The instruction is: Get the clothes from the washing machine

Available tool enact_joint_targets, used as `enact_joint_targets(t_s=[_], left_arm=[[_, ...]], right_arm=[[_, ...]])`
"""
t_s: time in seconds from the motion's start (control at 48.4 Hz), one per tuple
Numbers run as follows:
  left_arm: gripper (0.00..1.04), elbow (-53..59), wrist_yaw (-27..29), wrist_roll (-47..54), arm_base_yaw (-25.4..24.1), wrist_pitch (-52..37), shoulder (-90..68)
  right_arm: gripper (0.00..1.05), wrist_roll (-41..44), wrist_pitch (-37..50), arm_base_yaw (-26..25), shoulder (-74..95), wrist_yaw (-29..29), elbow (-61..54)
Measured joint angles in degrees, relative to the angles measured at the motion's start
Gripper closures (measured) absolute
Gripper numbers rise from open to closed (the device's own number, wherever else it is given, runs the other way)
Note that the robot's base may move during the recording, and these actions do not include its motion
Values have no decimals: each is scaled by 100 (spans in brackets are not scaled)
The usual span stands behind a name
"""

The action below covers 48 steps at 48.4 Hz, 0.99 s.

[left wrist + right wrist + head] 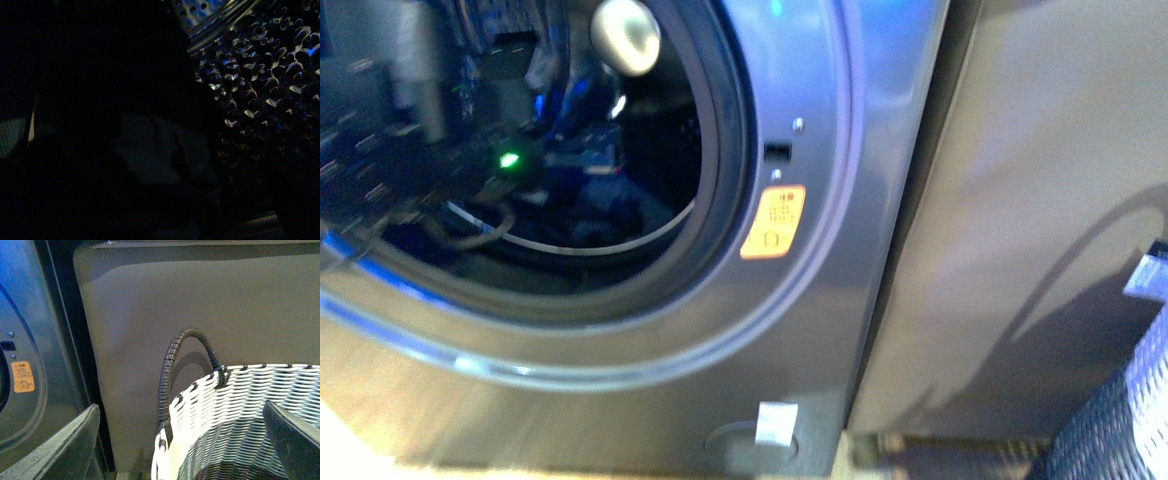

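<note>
The grey washing machine (820, 200) stands with its porthole open. Dark navy clothes (610, 205) lie low in the drum. My left arm (430, 140) reaches in through the opening. The left wrist view is mostly dark, showing only the perforated drum wall (260, 60) and a limp fold of dark clothes (150, 150) close ahead. My left gripper is open, but its fingers are lost in the dark. My right gripper (180, 447) is open with nothing in it, held above the rim of the woven basket (240, 405), its fingers (65, 450) spread wide.
The grey-white basket (1120, 420) stands on the floor to the right of the machine, its dark handle (172, 370) arching up. A plain grey panel (1020, 230) rises behind it. An orange sticker (773, 222) sits beside the porthole.
</note>
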<state>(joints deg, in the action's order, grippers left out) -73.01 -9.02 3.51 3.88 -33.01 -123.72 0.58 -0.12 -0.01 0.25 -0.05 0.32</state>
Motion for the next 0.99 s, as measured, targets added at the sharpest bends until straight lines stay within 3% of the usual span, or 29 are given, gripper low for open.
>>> enact_joint_targets(t_s=[0.516,0.764,0.991], left_arm=[[7,-2455,33,197,50,1757,-1364],[7,-3209,297,391,52,2739,-1888],[7,-4004,737,367,42,4175,-2299]], right_arm=[[8,0,0,0,0,0,0],[8,0,0,0,0,0,0],[8,0,0,0,0,0,0]])
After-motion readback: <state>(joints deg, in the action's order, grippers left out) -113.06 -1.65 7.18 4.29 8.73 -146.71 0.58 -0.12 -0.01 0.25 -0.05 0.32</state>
